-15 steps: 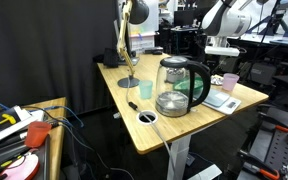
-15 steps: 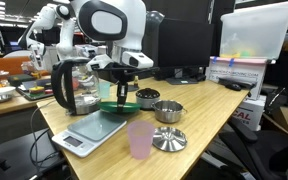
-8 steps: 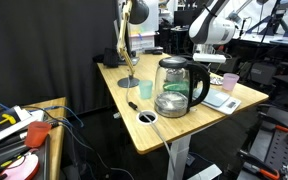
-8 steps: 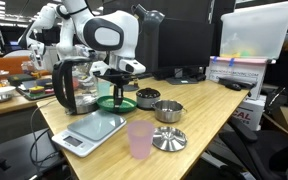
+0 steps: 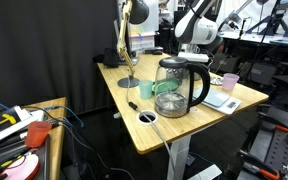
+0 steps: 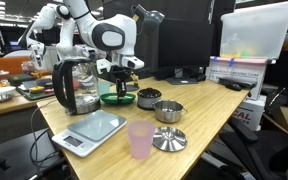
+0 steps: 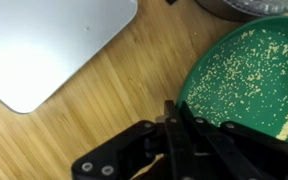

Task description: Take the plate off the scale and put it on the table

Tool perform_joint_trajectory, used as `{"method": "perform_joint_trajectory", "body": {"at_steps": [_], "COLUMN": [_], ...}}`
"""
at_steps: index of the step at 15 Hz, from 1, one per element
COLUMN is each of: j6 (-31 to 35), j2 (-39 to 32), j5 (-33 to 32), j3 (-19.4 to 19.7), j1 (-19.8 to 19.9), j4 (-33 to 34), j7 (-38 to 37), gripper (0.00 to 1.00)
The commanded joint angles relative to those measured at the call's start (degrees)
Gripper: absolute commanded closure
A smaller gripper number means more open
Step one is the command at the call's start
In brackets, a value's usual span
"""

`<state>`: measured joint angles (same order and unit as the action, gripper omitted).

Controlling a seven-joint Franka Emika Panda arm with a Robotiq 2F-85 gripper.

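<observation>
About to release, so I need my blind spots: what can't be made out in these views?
Whether the plate rests on the table or hangs above it: too small in an exterior view, and the wrist view looks straight down.
The plate's rim where the gripper is shut on it: hidden under it, wrist view.
The plate in an exterior view: behind the kettle, blurred through glass.
Display on the scale: too small.

Bright green plate (image 7: pixel 246 78) with fine pale-yellow specks all over and a yellowish streak at one edge. Plain pale grey-white scale (image 7: pixel 44 40). Light wood table (image 7: pixel 114 105), fine straight grain. Matte black gripper (image 7: pixel 172 120). Translucent pink cup (image 6: pixel 139 138). Clear glass kettle (image 6: pixel 72 85), black handle. White arm (image 6: pixel 109 35), black face panel.
</observation>
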<state>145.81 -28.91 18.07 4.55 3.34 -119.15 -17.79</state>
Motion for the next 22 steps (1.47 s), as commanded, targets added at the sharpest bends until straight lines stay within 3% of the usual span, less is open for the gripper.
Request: {"method": "perform_joint_trajectory", "body": {"at_steps": [1, 2, 5, 8, 13, 14, 17, 22], "j6": [-1.7, -1.7, -1.7, -1.3, -1.1, -0.3, -1.0, -1.0], "j2": [-2.0, -2.3, -2.5, -0.6, 9.9, 4.4, 9.9, 9.8], "j5": [-1.6, -1.8, -2.1, -3.8, -3.4, -3.5, -3.4, -3.4], "j3": [0.2, 0.3, 0.8, 2.2, 2.9, 2.7, 2.9, 2.8], "j1": [-0.6, -0.6, -0.5, -0.9, 1.1, 0.7, 1.2, 1.1], "j4": [2.4, 2.7, 3.0, 1.0, -6.6, -2.1, -6.0, -6.6], "j7": [-0.8, -0.9, -1.4, -2.2, 0.5, -0.9, -0.4, -0.4], "gripper": [0.98, 0.97, 0.68, 0.47, 0.13, 0.30, 0.13, 0.13]}}
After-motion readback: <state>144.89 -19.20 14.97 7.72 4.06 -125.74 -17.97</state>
